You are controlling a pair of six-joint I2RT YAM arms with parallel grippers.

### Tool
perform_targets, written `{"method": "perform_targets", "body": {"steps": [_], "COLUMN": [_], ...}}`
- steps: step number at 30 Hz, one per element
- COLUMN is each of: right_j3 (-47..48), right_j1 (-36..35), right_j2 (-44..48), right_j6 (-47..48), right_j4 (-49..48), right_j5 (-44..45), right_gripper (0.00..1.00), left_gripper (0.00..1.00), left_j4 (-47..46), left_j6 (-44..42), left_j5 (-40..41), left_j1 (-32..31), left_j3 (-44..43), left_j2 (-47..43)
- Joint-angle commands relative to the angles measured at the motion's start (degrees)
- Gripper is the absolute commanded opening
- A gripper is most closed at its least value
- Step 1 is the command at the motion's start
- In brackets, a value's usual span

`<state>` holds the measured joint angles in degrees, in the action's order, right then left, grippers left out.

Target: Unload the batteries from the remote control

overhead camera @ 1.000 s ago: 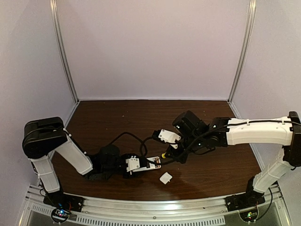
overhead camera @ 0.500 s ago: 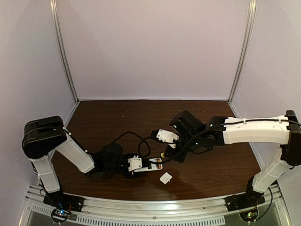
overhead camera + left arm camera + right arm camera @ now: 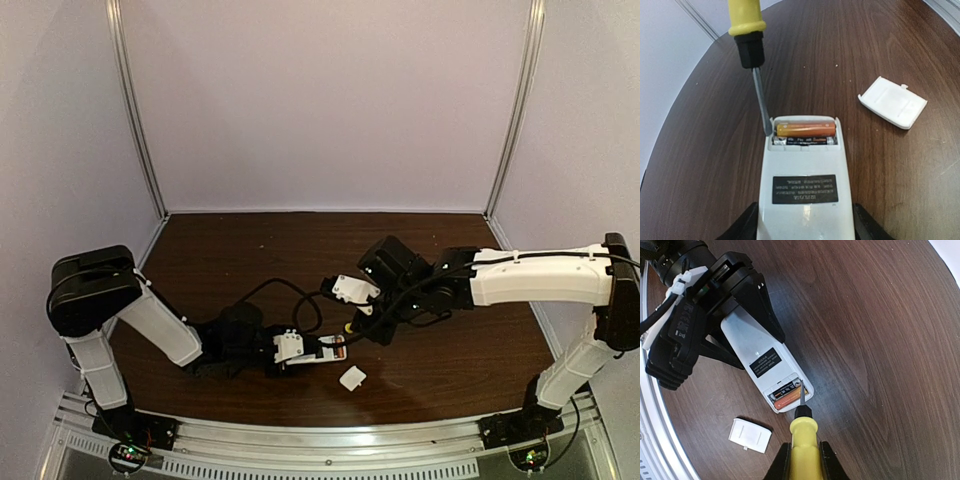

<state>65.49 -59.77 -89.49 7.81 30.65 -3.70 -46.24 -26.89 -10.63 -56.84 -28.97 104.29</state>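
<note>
The remote control [image 3: 805, 175] lies white back up on the table, its open battery bay at the far end. Two batteries sit in the bay: an orange one [image 3: 806, 129] and a dark one [image 3: 805, 141] beside it. My left gripper [image 3: 805, 227] is shut on the remote's near end. My right gripper [image 3: 804, 460] is shut on the yellow-handled screwdriver [image 3: 804, 445], whose tip [image 3: 767, 127] rests at the bay's left corner by the orange battery's end. The remote [image 3: 325, 348] and the screwdriver [image 3: 350, 327] also show in the top view.
The small white square cover [image 3: 893, 101] lies loose on the table right of the remote; it also shows in the right wrist view [image 3: 750, 435] and the top view [image 3: 352, 378]. An arm's black cable [image 3: 290, 300] loops above the table behind the remote.
The left gripper and remote have shifted slightly right and the right arm has come a little left, bringing the screwdriver tip to the battery bay.
</note>
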Motion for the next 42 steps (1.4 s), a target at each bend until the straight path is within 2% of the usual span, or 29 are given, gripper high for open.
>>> {"method": "perform_targets", "body": {"steps": [1,16,27,42], "right_j3": [1.46,1.65,3.92,6.20], "right_j1": [-0.26,-0.42,-2.44,-3.14], "right_j2": [-1.10,0.08,-1.51,-5.57], "right_j6": [0.84,1.79,9.73,11.09], "right_j4": [1.69,4.10,7.40,8.01], "right_j5": [2.48,3.43,7.02,5.26], "right_gripper": [0.00,0.00,0.00,0.00], "left_gripper": [0.00,0.00,0.00,0.00], "left_j4": [0.25,0.78,2.11,2.40], "left_j6": [-0.82,-1.14,-1.41,-1.54], "left_j5": [-0.91,-1.12,-2.36,-2.85], "left_j1": [-0.09,-0.10,-0.11,-0.11], "left_j3": [-1.00,-1.18,-1.61,-1.64], "left_j2": [0.91,0.97,0.92,0.74]}}
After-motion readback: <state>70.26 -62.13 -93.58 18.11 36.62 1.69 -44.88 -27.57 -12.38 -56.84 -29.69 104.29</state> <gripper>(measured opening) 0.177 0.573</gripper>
